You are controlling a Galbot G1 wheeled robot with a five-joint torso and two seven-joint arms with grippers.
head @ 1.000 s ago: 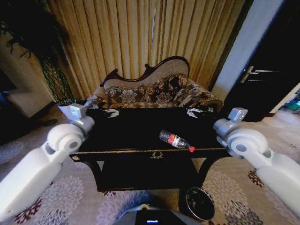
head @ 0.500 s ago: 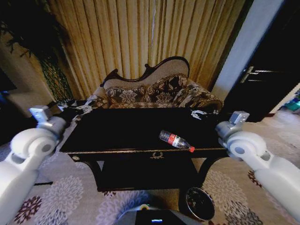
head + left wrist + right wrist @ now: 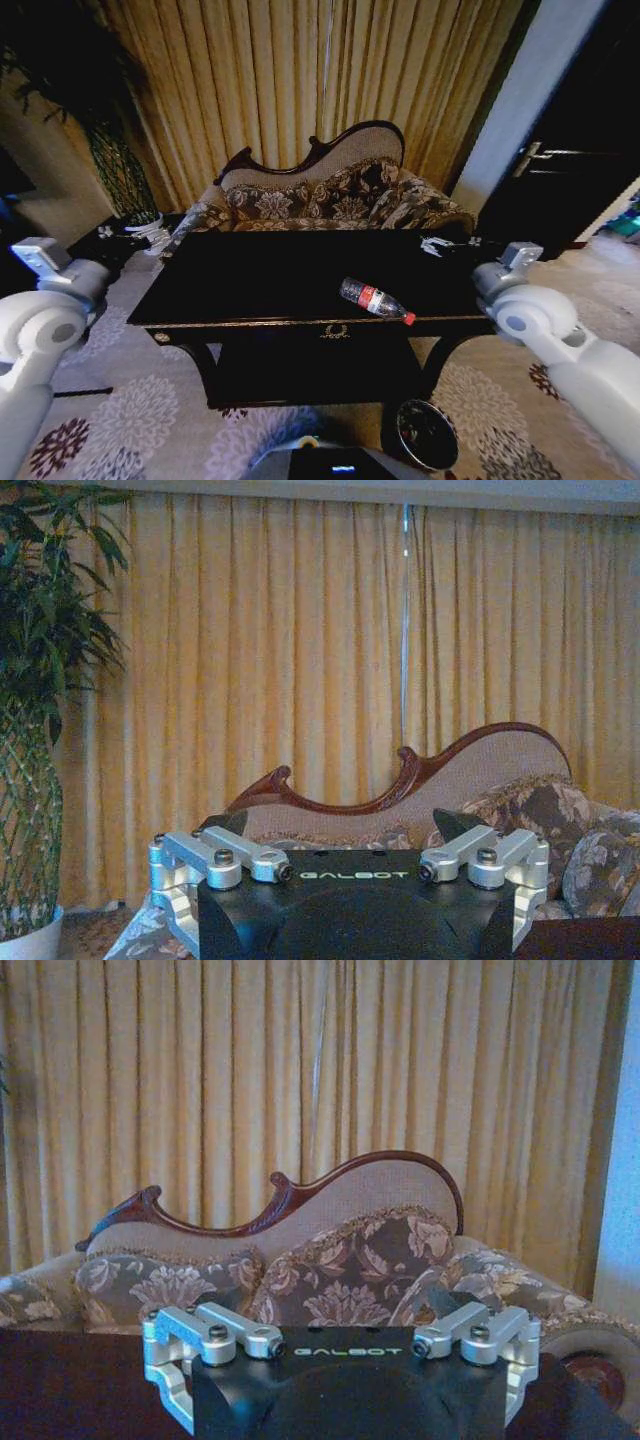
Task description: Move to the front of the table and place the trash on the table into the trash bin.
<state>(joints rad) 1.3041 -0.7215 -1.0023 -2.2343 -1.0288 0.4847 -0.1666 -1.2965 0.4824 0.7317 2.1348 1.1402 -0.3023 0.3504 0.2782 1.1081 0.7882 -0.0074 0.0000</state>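
The trash I can see is a clear plastic bottle [image 3: 377,300] with a red cap and red-white label. It lies on its side near the front edge of the dark, gold-trimmed table [image 3: 260,285], right of centre. The round trash bin [image 3: 427,433] stands on the carpet by the table's front right leg. My left gripper [image 3: 130,232] hovers open beyond the table's left back corner. My right gripper [image 3: 438,243] is open over the right back corner. Both point at the sofa, with fingers spread and nothing between them, in the left wrist view [image 3: 338,825] and the right wrist view [image 3: 320,1305].
A floral sofa [image 3: 330,200] stands right behind the table, in front of gold curtains [image 3: 300,80]. A tall plant [image 3: 115,170] in a white pot [image 3: 25,940] is at the back left and a dark door [image 3: 580,190] at the right. Patterned carpet surrounds the table.
Both arms have swung outward. The left gripper went from over the table's left back part to beyond its left edge, and the right gripper shifted a little to the right. The bottle has not moved.
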